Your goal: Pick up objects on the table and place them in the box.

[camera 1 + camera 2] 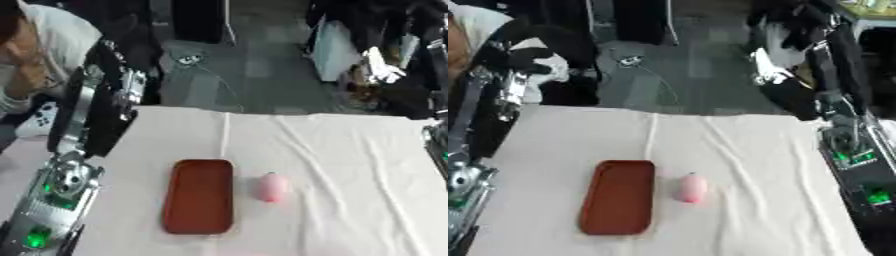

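We see a table covered with a wrinkled white cloth (350,165). Near the middle of it, somewhat toward the near edge, lies a shallow reddish-brown tray (199,196) with rounded corners, its long side running from the near edge toward the far edge. It looks empty. Just to its right, close but not touching, a small pink rounded thing (271,187) rests on the cloth, alone.

Our left arm (61,195) comes up along the table's left edge, silver and black with green lights, and reaches toward the far left corner. Our right arm (852,155) stands along the right edge, also showing green lights. Both arms are well apart from the tray and the pink thing. We cannot make out either hand, so we cannot tell whether the fingers are spread or curled, and we see neither one holding anything.
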Controlling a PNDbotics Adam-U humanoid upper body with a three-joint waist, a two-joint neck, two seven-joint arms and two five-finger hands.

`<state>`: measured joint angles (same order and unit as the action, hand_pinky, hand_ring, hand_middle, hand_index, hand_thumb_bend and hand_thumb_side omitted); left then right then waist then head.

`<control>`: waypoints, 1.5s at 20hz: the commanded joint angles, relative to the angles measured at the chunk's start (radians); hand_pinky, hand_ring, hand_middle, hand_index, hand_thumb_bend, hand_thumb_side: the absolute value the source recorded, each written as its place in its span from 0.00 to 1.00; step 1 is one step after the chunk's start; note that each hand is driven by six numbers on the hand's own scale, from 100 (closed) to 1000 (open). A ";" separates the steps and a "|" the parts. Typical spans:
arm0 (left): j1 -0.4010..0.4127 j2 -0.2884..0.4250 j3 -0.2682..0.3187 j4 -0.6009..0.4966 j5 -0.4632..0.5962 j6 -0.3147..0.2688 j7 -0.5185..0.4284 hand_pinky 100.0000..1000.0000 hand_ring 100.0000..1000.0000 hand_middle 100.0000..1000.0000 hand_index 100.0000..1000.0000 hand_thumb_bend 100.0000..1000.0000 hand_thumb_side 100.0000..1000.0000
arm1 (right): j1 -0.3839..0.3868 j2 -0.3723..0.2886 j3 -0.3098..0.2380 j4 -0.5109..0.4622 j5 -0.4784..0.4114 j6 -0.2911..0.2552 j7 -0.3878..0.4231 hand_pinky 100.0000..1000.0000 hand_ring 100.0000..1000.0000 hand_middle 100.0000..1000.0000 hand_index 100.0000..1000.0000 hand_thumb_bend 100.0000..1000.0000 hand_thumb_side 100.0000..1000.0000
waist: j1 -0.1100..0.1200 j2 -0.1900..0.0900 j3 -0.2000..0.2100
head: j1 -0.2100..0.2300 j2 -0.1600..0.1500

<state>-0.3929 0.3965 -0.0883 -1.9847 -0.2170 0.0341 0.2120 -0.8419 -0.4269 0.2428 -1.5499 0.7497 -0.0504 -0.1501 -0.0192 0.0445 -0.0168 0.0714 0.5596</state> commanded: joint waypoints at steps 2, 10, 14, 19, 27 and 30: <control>-0.008 0.020 0.003 -0.015 -0.001 0.004 0.000 0.67 0.70 0.84 0.97 0.00 0.80 | -0.060 -0.004 0.014 0.101 0.134 -0.010 0.041 0.49 0.73 0.77 0.82 0.26 0.59 | 0.000 -0.015 0.001 | -0.014 -0.005; -0.010 0.019 0.002 -0.015 -0.002 0.003 -0.001 0.67 0.70 0.84 0.97 0.00 0.80 | -0.106 0.035 0.025 0.271 0.259 -0.049 0.096 0.57 0.78 0.81 0.85 0.43 0.64 | 0.000 -0.016 0.004 | -0.017 -0.002; -0.011 0.018 0.001 -0.015 -0.002 0.003 -0.001 0.67 0.70 0.84 0.97 0.00 0.81 | -0.109 0.047 0.028 0.333 0.279 -0.072 0.126 0.60 0.80 0.82 0.87 0.40 0.74 | 0.000 -0.016 0.006 | -0.016 -0.002; -0.012 0.017 0.002 -0.015 -0.003 0.003 -0.001 0.67 0.70 0.84 0.97 0.00 0.81 | -0.108 0.057 0.021 0.378 0.292 -0.075 0.146 0.62 0.80 0.82 0.89 0.65 0.68 | 0.000 -0.015 0.007 | -0.012 -0.003; -0.014 0.017 0.001 -0.015 -0.004 0.003 -0.001 0.67 0.70 0.84 0.97 0.00 0.81 | -0.098 0.065 0.032 0.405 0.275 -0.083 0.174 0.62 0.79 0.81 0.88 0.58 0.72 | 0.000 -0.016 0.009 | -0.006 -0.006; -0.015 0.018 0.000 -0.015 -0.004 0.003 -0.002 0.67 0.70 0.84 0.97 0.00 0.81 | -0.085 0.073 0.039 0.407 0.263 -0.086 0.190 0.62 0.79 0.81 0.89 0.55 0.73 | 0.000 -0.015 0.011 | -0.008 -0.007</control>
<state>-0.3937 0.3964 -0.0887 -1.9847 -0.2171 0.0359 0.2101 -0.9135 -0.3500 0.2838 -1.1370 1.0210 -0.1353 0.0334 -0.0205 0.0433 -0.0069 0.0628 0.5607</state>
